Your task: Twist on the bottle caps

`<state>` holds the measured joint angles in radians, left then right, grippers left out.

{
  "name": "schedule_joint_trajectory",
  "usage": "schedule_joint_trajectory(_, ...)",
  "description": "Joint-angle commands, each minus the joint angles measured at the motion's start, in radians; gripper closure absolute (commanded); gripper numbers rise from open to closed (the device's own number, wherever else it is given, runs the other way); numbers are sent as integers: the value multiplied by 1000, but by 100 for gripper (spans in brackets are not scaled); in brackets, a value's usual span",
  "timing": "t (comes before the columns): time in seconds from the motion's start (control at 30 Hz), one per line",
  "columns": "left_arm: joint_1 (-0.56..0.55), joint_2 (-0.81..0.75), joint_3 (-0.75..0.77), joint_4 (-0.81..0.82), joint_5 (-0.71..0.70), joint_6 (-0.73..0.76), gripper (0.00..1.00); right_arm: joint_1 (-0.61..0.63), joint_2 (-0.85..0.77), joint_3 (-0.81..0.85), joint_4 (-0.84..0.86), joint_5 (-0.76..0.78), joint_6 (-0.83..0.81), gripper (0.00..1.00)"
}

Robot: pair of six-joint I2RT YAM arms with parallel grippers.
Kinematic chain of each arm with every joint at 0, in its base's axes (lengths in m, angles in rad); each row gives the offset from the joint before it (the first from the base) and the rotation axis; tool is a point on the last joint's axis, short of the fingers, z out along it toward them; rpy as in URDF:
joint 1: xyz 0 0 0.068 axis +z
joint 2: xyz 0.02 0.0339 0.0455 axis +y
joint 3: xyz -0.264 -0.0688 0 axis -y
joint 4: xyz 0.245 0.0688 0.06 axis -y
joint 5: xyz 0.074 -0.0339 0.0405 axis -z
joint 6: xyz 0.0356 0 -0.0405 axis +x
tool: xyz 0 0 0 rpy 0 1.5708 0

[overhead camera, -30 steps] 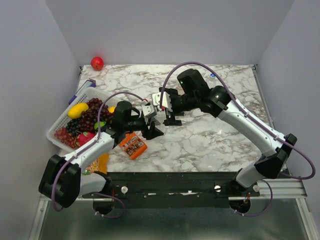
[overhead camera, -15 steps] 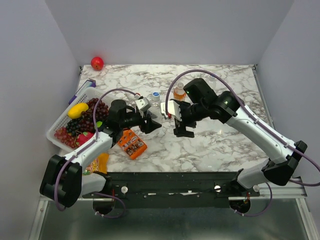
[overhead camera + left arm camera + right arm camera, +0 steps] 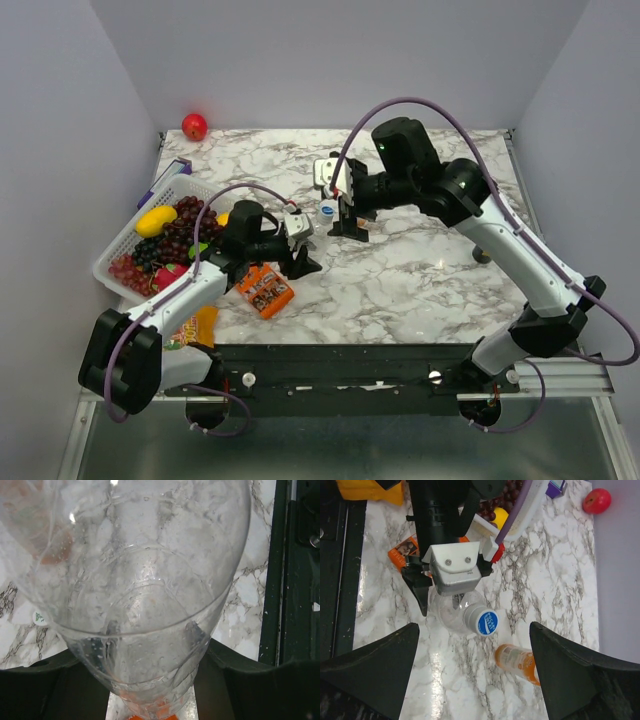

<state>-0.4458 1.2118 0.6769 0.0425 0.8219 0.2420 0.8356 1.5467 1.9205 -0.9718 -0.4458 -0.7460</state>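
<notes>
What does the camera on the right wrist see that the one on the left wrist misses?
Only the right wrist view shows the round blue-and-white plastic cap on the neck of the clear plastic bottle, a small bottle of orange liquid and a red apple. Only the left wrist view shows droplets inside that clear bottle's wall, close up. Both show the left gripper clamped on the bottle and the white marble table.
</notes>
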Motion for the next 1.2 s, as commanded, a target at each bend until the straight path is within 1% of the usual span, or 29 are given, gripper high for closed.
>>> schedule_joint_trajectory(0.0, -14, -12, 56, -101, 45, 115, 100, -3, 35, -5, 1, -99, -90, 2)
schedule_joint_trajectory(0.17, -16, -18, 73, -98, 63, 109, 100, -1, 46, -43, -19, -94, -125, 2)
schedule_joint_trajectory(0.33, -11, -17, 73, -20, 66, 10, 100, -1, 43, -77, -51, -70, -136, 2)
schedule_joint_trajectory(0.47, -5, -12, 66, 25, 63, -29, 100, -1, 30, -106, -70, -65, -138, 2)
schedule_joint_trajectory(0.63, 9, -9, 47, 77, 36, -78, 100, -1, 26, -117, -100, -16, -101, 3)
schedule_joint_trajectory(0.77, 19, -15, 27, 125, 10, -127, 100, -3, 26, -133, -160, 51, -55, 4)
schedule_joint_trajectory(0.87, 21, -17, 13, 143, -6, -135, 100, -35, 19, -158, -174, 58, 28, 3)
schedule_joint_trajectory(0.9, 21, -17, 12, 131, -6, -112, 100, -53, 21, -149, -177, 17, 87, 3)
schedule_joint_trajectory(0.97, 21, -15, 15, 93, 20, -60, 100, -95, 16, -140, -176, -19, 120, 2)
schedule_joint_trajectory(1.0, 19, -12, 22, 33, 26, -31, 100, -104, 10, -132, -171, -45, 125, 2)
schedule_joint_trajectory(1.03, 18, -11, 27, -4, 29, 46, 100, -116, 4, -106, -163, -56, 120, 2)
schedule_joint_trajectory(1.07, 16, -11, 32, -38, 33, 87, 100, -119, -10, -91, -151, -71, 111, 2)
schedule_joint_trajectory(1.1, 15, -11, 42, -129, 37, 135, 100, -121, -17, -83, -143, -102, 65, 2)
schedule_joint_trajectory(1.13, 10, -12, 49, -171, 37, 239, 100, -121, -34, -84, -133, -116, 35, 2)
schedule_joint_trajectory(1.17, 9, -17, 53, -208, 37, 284, 100, -119, -63, -109, -105, -129, -4, 2)
